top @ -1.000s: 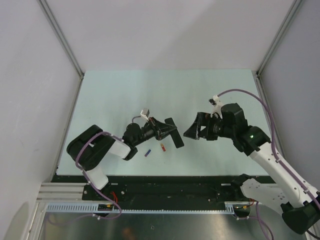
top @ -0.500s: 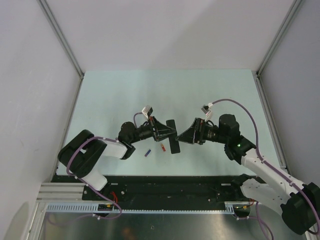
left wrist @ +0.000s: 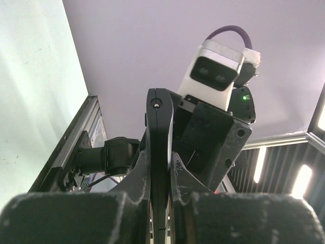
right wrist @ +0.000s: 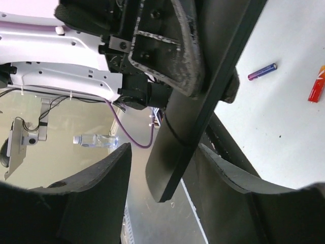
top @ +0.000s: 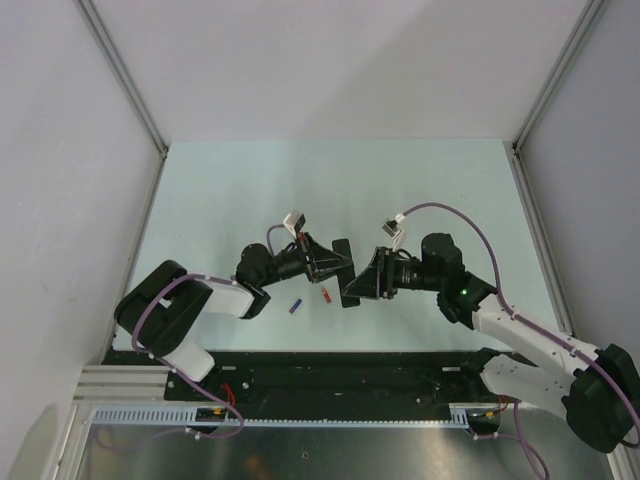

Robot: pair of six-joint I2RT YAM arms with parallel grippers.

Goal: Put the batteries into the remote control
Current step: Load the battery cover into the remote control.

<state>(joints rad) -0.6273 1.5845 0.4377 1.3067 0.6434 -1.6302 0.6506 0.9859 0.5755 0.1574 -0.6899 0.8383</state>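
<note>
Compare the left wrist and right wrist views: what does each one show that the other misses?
Only the left wrist view: the right arm's white camera and a green light behind it. Only the right wrist view: a purple-blue battery and a red-orange battery lying on the table, plus a water bottle in the background. Both: the remote, edge-on, clamped in the left gripper, with the right gripper straddling its free end.

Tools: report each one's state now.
Left tool: closed, holding the remote control.
Right tool: open, jaws straddling the remote control's free end.
</note>
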